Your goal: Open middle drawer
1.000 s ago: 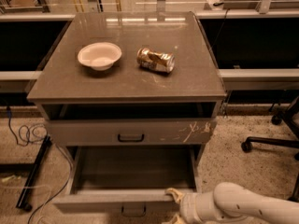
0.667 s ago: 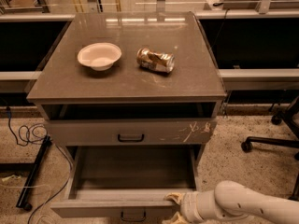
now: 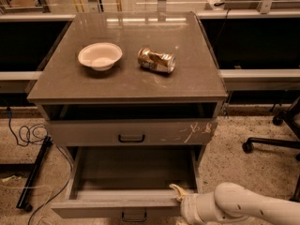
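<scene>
— Where does the job stand?

— Near its end, by the look of it. The middle drawer [image 3: 136,172] juts well out from under the table's front edge, with its deep grey inside open to view. The scratched drawer [image 3: 131,132] above it sits flush and shut.

— And the gripper?

— The gripper [image 3: 178,194] is at the drawer's front rim, below the table's front right corner and right of the small dark handle [image 3: 134,215]. It seems to rest on or over that rim, but the view there is poor. It is spread wide open. The white arm [image 3: 243,205] reaches in from the lower right.

— So what does the next move call for?

— Probably little more. Either a short straight pull away from the table's front edge, if the drawer has travel left, or a clean retreat to the right. The pull should run level, so that the drawer does not skew on its runners.

— Anything on top to mind?

— A white bowl [image 3: 100,56] and a crushed can [image 3: 156,60] lie on the table [image 3: 126,86], around its middle. They are well apart from the work.
</scene>
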`<state>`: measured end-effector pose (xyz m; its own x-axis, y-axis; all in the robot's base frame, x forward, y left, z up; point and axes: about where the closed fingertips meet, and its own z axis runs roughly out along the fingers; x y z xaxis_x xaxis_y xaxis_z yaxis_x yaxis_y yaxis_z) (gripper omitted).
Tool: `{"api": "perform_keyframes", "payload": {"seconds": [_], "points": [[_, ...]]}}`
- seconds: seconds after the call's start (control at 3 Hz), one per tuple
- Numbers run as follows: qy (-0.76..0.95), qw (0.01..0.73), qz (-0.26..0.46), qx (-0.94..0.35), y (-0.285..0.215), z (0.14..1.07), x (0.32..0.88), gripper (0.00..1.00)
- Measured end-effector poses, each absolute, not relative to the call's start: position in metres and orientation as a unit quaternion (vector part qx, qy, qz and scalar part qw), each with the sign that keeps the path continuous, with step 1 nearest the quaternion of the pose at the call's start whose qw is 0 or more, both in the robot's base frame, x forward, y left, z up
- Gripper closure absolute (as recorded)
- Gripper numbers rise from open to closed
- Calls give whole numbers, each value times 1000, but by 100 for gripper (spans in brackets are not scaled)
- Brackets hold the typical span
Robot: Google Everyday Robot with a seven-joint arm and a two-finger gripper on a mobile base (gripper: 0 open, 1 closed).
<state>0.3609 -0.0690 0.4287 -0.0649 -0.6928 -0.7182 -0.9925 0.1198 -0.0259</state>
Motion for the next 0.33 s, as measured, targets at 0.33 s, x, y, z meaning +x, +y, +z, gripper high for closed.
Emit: {"api": "perform_keyframes", "payload": {"seconds": [0.33], "points": [[686, 300, 250, -615, -69, 429, 361, 0]]}}
